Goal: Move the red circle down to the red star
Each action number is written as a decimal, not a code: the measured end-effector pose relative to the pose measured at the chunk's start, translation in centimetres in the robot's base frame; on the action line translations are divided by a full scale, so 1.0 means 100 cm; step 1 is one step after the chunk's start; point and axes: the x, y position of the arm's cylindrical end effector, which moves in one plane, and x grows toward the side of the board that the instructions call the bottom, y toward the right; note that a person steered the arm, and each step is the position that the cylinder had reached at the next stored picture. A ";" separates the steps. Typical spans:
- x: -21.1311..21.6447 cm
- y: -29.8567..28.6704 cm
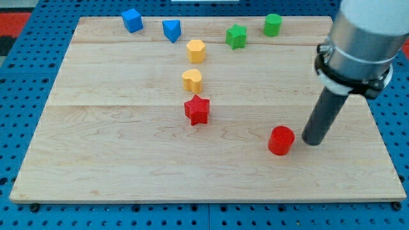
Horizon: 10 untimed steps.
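Note:
The red circle (281, 140) is a short red cylinder on the wooden board, right of centre toward the view's bottom. The red star (197, 110) lies near the board's middle, up and to the left of the circle. My tip (312, 140) rests on the board just to the right of the red circle, with a small gap between them. The dark rod rises from it toward the view's top right into the grey arm.
A yellow heart (192, 80) sits just above the red star, a yellow hexagon (196, 50) above that. A blue cube (132, 20) and a blue triangular block (171, 30) lie at the top left. A green star (236, 36) and a green cylinder (273, 25) lie at the top right.

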 end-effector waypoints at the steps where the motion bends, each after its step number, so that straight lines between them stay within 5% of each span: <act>1: 0.011 -0.046; 3: -0.022 -0.041; 6: 0.015 -0.073; 10: -0.005 -0.078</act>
